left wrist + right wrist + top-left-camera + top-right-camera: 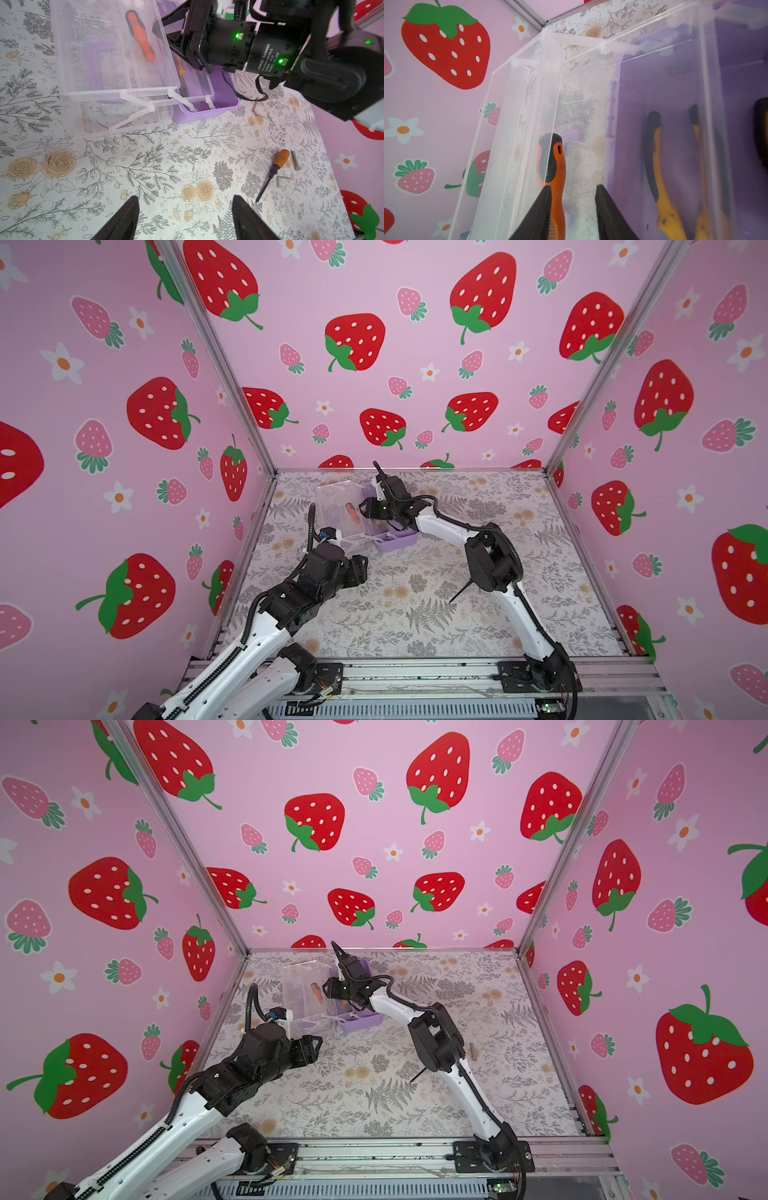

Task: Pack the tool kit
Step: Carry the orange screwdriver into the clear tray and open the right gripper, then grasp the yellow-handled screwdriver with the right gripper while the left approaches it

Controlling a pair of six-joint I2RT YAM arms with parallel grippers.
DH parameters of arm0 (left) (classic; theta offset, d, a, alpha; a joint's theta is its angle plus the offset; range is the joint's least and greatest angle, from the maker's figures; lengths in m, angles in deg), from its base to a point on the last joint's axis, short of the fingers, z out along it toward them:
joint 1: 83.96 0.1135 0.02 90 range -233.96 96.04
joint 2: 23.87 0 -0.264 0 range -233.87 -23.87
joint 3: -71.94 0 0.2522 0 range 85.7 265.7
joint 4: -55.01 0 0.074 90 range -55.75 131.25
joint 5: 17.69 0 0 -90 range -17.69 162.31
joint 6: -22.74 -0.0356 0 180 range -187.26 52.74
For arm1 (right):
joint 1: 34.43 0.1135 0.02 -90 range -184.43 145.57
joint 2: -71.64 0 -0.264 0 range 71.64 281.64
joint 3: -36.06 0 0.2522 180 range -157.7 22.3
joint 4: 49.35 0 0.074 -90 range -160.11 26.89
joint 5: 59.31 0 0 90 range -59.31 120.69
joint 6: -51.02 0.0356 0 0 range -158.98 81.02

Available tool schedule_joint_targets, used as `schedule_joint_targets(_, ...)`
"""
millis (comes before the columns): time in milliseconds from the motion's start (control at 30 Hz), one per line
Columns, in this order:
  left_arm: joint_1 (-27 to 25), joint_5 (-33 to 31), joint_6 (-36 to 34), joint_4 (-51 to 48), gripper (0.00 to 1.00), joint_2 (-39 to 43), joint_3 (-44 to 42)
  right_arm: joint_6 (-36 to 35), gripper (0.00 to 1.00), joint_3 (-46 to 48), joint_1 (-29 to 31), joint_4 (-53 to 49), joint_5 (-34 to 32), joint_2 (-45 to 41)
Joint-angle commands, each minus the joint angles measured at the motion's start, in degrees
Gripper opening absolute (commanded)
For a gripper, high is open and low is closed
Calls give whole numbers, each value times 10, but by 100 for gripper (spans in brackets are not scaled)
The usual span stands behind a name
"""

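The right gripper [573, 187] holds its jaws apart inside the clear tray [104, 92]. The orange screwdriver [557, 166] lies against one finger, not pinched. The left gripper [185, 197] hangs with jaws wide and empty over bare table, at the kit's 7 o'clock in both top views.

The kit [399, 543] stands open at the table's 11 o'clock, its long axis running from 11 to 5. Its lid [93, 118] is thrown back on the 9 o'clock side, and the tray is raised on its arms above it. Pliers [662, 187] lie lengthwise in the lilac base (a yellow blur through the tray wall).

The table [415, 614] carries a grey-and-tan floral print, and pink strawberry walls [374, 344] close three sides.

In both top views the right arm covers most of the loose tools at 4 o'clock: a small screwdriver [280, 160], a bit [296, 161] and a hex key [281, 178].
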Motion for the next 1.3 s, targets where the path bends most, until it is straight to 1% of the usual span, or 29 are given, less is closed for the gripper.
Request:
schedule_joint_targets(0,3,0,7,10,73,-1,0,-32,33,30,2,1,-30,-85)
schedule_joint_targets(100,3,10,3,20,73,-14,2,-73,31,84,2,6,-70,-155)
schedule_joint_targets(167,2,23,-3,27,72,-33,10,-103,31,128,1,12,-96,-212)
schedule_joint_targets(233,-7,37,-12,35,71,-61,22,-133,30,187,1,19,-136,-282)
schedule_joint_targets(333,-39,35,-25,48,71,-105,42,-173,31,294,-2,20,-203,-393)
schedule_joint_targets(400,-69,24,-36,59,71,-135,56,-186,33,377,-9,17,-245,-465)
schedule_joint_targets(467,-101,16,-49,69,71,-169,74,-188,37,457,-19,4,-283,-533)
schedule_joint_targets(533,-130,11,-62,81,71,-211,94,-174,39,543,-37,-11,-302,-598)
schedule_joint_targets(600,-158,19,-73,92,72,-261,121,-153,40,630,-61,-21,-302,-665)
schedule_joint_targets(733,-202,31,-97,102,73,-356,174,-129,41,745,-109,-56,-289,-758)
schedule_joint_targets(800,-224,31,-110,107,77,-399,197,-122,43,788,-142,-71,-268,-787)
schedule_joint_targets(900,-246,34,-126,100,80,-462,241,-108,45,848,-183,-80,-221,-825)
schedule_joint_targets(1067,-273,46,-152,87,80,-556,330,-93,46,915,-218,-84,-192,-868)
schedule_joint_targets(1167,-282,54,-161,83,80,-612,386,-91,51,943,-252,-83,-167,-868)
schedule_joint_targets(1200,-284,56,-165,78,80,-631,409,-91,51,951,-265,-82,-154,-885)
schedule_joint_targets(1233,-287,55,-168,74,80,-650,428,-92,56,958,-277,-80,-144,-890)
schedule_joint_targets(1267,-288,53,-173,69,80,-670,451,-93,58,966,-289,-79,-136,-895)
